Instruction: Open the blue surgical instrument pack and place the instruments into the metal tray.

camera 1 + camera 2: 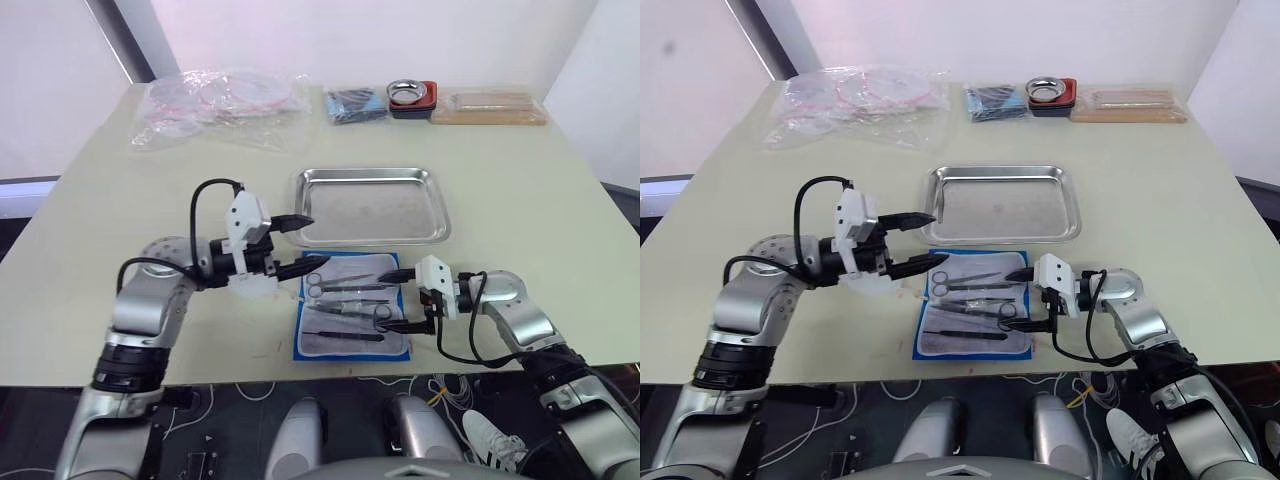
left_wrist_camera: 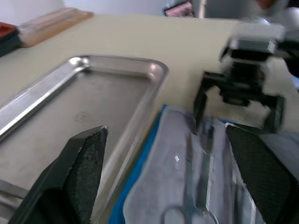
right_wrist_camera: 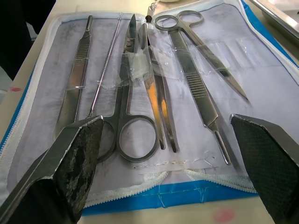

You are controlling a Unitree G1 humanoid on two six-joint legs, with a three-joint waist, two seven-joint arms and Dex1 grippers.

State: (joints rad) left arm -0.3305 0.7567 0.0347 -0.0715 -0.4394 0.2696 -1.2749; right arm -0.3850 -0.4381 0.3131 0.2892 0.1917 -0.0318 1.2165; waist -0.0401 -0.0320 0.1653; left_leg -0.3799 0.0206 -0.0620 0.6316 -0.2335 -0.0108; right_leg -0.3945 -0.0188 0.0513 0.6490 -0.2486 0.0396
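The right gripper [image 1: 401, 300] hangs at the right edge of the opened blue pack [image 1: 303, 340], its two black fingers spread wide, both over the pack near the middle of that edge, with nothing between them. The left gripper [image 1: 303, 243] sits at the pack's far left corner, fingers also spread and empty; one finger reaches toward the near left rim of the tray, the other points at the ring handles of the scissors. From the left wrist view the right gripper appears across the pack, facing it.

The pack lies flat on the table with its pale lining up, just in front of the metal tray [image 1: 432, 222] and very close to its near rim; whether the two touch is hard to judge from these angles. The instruments [image 3: 140, 93] lie side by side on the lining: two pairs of scissors, tweezers, two flat-handled scalpel-like tools and a thin probe. Clear straps across the middle seem to hold several of them down, though the plastic is faint.

So the opening step looks finished. The tray has one thin metal instrument in it, at its left side, so most of the moving is left: every other tool is yet to be lifted out and set in the tray.

Farther back on the table are a clear plastic bag [image 1: 215, 105], a darker blue packet [image 1: 352, 103], a small bowl in a red holder [image 1: 412, 96] and a wooden board [image 1: 490, 106], all well apart from the work.
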